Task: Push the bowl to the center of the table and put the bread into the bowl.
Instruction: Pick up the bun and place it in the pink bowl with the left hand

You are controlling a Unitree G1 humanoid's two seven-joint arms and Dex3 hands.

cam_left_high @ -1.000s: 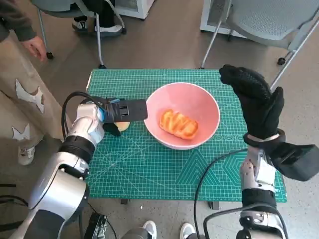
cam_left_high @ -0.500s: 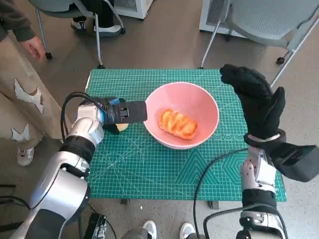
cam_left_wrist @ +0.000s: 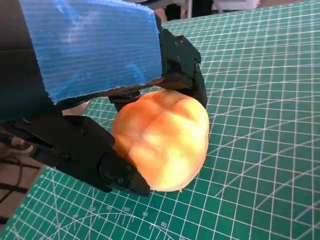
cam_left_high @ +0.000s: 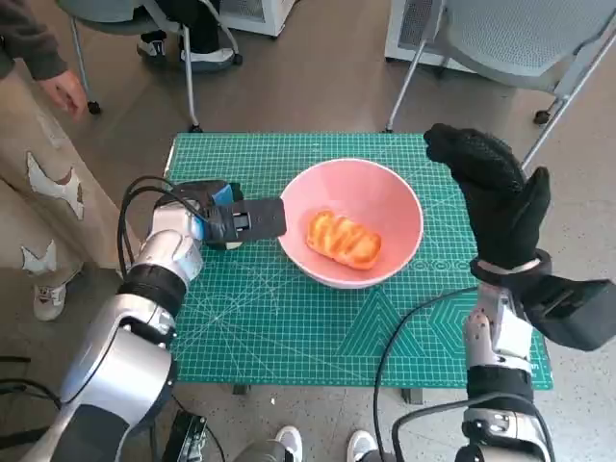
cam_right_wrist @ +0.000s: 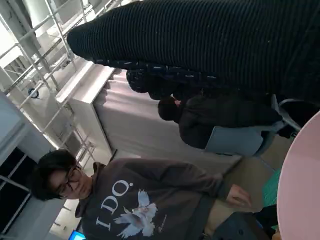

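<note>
A green cutting mat (cam_left_high: 318, 327) covers the table, and the pink bowl (cam_left_high: 352, 225) sits near the mat's middle.

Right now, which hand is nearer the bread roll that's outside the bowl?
Left. The left hand grips the bread roll beside the pink bowl. The right hand is raised past the bowl's far side.

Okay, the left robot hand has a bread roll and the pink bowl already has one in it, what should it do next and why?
Probably lift the round golden bread roll slightly and carry it over the near rim of the pink bowl. The left robot hand grips the roll just beside the bowl, low over the green cutting mat. The glazed bread already in the bowl leaves room. The gloved right robot hand is raised beside the bowl.
</note>
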